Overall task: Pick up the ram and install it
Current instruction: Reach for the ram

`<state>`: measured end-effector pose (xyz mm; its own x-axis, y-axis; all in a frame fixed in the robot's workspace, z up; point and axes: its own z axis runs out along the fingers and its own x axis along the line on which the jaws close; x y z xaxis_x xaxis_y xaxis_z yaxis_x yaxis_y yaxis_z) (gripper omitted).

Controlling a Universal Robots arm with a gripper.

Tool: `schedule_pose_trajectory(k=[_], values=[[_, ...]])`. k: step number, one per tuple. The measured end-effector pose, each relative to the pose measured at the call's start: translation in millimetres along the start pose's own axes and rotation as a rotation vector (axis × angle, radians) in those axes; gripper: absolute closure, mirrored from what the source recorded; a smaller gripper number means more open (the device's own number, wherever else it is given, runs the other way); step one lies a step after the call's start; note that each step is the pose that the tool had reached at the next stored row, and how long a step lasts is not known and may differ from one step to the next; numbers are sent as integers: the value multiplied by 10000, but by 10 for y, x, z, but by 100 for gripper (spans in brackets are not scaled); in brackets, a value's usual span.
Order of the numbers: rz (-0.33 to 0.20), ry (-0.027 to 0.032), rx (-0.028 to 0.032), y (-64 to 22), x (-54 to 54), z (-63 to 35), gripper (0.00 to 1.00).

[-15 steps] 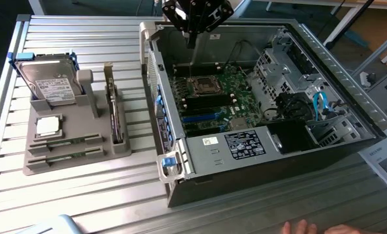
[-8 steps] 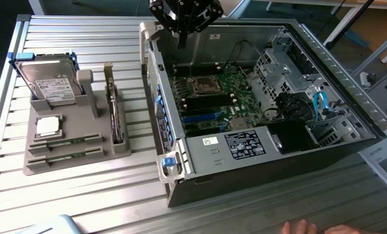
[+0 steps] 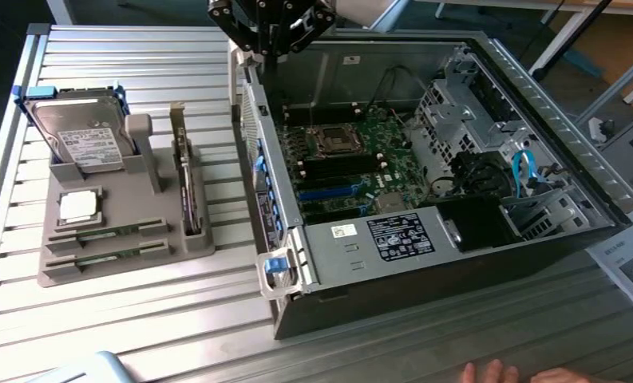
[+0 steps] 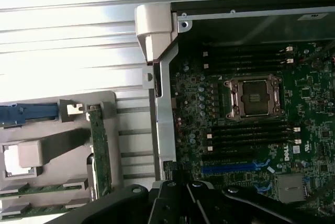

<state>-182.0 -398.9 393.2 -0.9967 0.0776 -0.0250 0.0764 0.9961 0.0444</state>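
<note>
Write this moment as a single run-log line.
gripper: shut, above case wall | ram: in grey holder, untouched | install: not done

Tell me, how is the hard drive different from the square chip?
The hard drive is much bigger than the processor chip. The hard drive is propped up; the processor chip lies flat. The hard drive has a printed label; the processor chip looks plain. Both are silvery, in the grey holder.

Lower edge of ram [image 4: 99,150] inside holder [image 4: 57,140]
</note>
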Motion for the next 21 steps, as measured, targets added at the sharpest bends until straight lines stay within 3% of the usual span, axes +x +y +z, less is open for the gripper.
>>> schedule_pose_trajectory(k=[2, 21], values=[[1, -2, -1, -7, 86, -2, 89], [-1, -4, -1, -42, 546, -15, 89]])
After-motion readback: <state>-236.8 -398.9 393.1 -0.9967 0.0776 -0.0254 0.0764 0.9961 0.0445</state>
